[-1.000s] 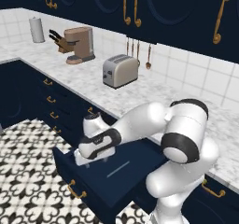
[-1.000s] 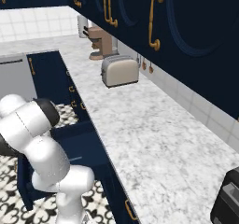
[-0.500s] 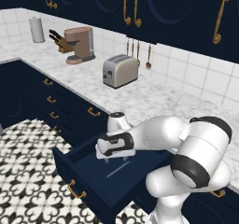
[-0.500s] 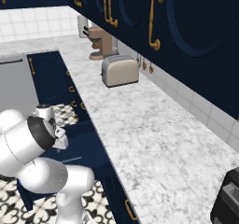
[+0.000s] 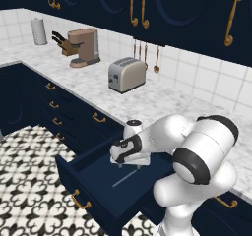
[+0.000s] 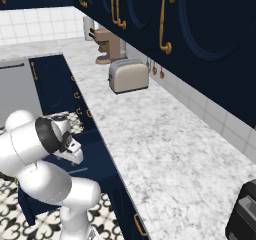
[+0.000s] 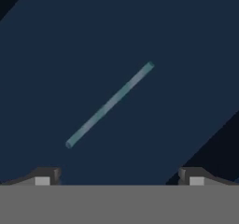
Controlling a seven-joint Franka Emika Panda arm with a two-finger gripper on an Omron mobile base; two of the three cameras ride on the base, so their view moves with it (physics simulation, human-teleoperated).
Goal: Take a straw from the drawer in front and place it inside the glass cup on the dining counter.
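In the left base view, the end effector (image 5: 129, 164) shows its fingertips, pointing down into the drawer. In the right base view, the robot's arm covers most of the drawer (image 6: 102, 166). A black appliance (image 6: 244, 214) is cut off at the lower right corner.

Thin pale straw (image 7: 109, 105) lies flat, loose, on the dark blue floor of the open drawer (image 5: 98, 193)

The wide navy-blue drawer (image 5: 93, 178) has a dark blue inside and a curved brass handle (image 5: 80, 201). A thin pale grey-teal straw (image 7: 109, 104) lies in it. The floor tiles (image 5: 29, 181) are black-and-white patterned; the marble worktop (image 6: 150, 149) is white-grey.
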